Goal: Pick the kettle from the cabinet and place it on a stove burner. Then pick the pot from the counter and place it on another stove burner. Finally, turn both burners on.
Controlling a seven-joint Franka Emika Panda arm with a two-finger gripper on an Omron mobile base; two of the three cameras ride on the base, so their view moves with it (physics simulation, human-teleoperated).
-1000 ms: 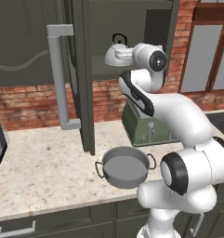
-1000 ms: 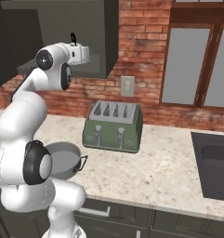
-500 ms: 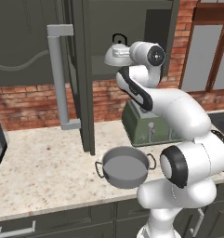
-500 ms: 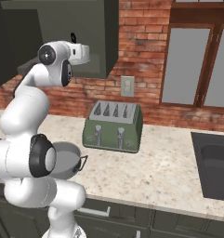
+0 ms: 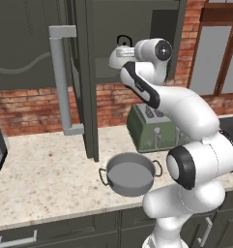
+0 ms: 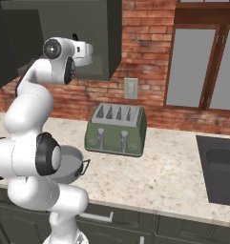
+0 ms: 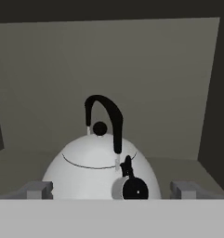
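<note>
Kettle (image 7: 95,167) upright, spout toward the camera.

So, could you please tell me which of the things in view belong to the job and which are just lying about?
Part of the job:
- kettle, on the shelf of the cabinet
- pot, on the counter
- gripper, open either side of the kettle

Just lying about:
- green toaster
- sink

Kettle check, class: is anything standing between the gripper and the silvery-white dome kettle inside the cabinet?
Nothing visible. In the hand view the open gripper faces the silvery-white dome kettle directly, fingertips either side, on the dark grey cabinet shelf.
</note>
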